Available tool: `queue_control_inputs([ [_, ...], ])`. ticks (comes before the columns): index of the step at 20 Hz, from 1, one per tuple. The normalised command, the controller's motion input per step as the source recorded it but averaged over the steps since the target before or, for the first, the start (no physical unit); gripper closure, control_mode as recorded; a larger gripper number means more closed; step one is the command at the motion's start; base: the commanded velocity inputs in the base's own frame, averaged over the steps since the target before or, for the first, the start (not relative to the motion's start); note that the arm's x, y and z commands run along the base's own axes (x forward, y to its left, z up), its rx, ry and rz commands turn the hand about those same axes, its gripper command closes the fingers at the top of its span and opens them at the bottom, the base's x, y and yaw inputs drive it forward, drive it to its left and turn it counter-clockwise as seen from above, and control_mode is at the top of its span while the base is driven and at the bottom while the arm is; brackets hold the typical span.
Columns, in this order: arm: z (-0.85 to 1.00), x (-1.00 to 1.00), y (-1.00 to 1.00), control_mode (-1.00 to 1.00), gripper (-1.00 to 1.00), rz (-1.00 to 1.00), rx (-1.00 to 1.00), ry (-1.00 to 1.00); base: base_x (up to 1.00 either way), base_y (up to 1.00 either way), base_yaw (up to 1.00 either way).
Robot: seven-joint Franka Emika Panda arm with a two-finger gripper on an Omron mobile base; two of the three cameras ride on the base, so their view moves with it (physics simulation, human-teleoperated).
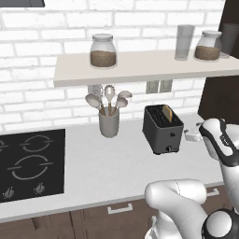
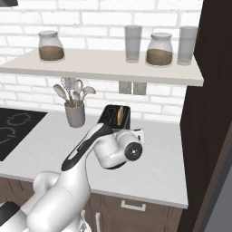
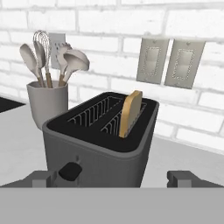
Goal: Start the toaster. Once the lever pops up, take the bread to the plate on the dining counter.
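Hob [image 1: 29,163] fills the bench's [image 1: 107,168] left end, then a utensil crock [image 1: 108,122] stands near the back wall. Right of it sits the toaster [image 1: 162,129], also toward the back edge, the bread [image 3: 131,113] upright in its right slot. My pincer [image 3: 112,178] hangs wide and empty just before the toaster's knob [image 3: 70,171].

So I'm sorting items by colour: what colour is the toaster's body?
Dark grey, nearly black; the toaster shows best in the hand view.
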Motion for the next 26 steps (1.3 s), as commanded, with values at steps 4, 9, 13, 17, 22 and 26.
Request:
queue_control_inputs([
  [4,0.14,-0.03,0.1,-1.0,-1.0,0.0,0.01,0.0,0.0,0.0,0.0],
  [9,0.7,0.13,0.41,-1.0,-1.0,0.0,-0.01,0.11,0.0,0.0,0.0],
  [13,0.36,0.11,0.07,-1.0,-1.0,0.0,0.0,0.15,0.0,0.0,0.0],
  [17,0.1,-0.01,-0.01,-1.0,-1.0,-0.11,0.0,0.03,0.0,0.0,0.0],
  [22,0.03,0.0,0.0,-1.0,-1.0,-0.15,0.0,0.12,0.0,0.0,0.0],
  [26,-0.05,0.13,0.0,-1.0,-1.0,-0.13,-0.01,0.13,0.0,0.0,0.0],
])
